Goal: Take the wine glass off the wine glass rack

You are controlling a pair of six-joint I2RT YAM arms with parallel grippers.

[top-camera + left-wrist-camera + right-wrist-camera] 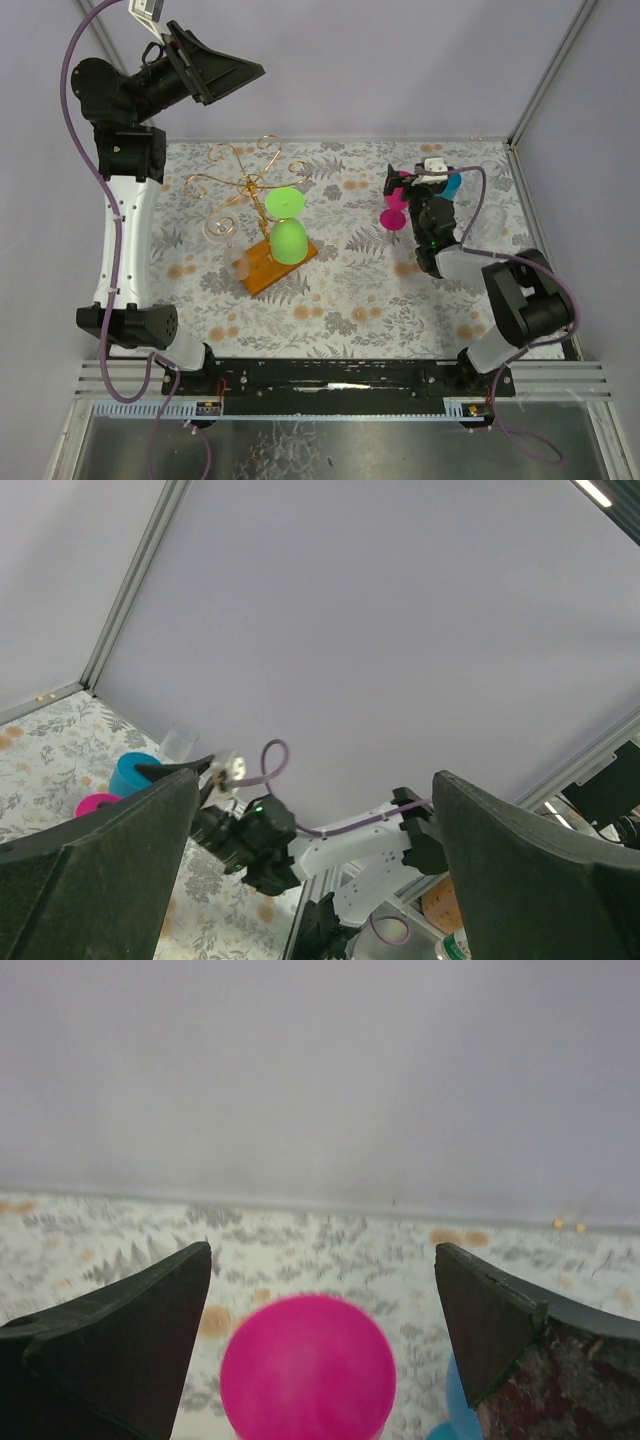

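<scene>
Pale lavender walls close off the far and side edges; a floral cloth (pixel 350 300) covers the table.

Left arm: reared high at far left. Left gripper (pixel 315 780) has fingers spread wide, nothing between them, aimed across the workspace.

Right arm: low at right. Right gripper (pixel 322 1250) has fingers wide either side of a pink glass (pixel 305 1365), with no contact visible. A blue glass (pixel 453 184) stands just to its right.

Wine glass rack (pixel 247 185): left of centre on its wooden base (pixel 262 275).

Green wine glass (pixel 288 240): on the rack's right side, apparently hung foot up, bowl down. A clear glass (pixel 237 264) hangs on the left side, hard to make out.

Handling, my guess: coloured plastic, so light, stiff, smooth and slippery. Take the stem under the foot, or span the bowl. Slide it outward along the wire, since the thin rack may spring or drag.
</scene>
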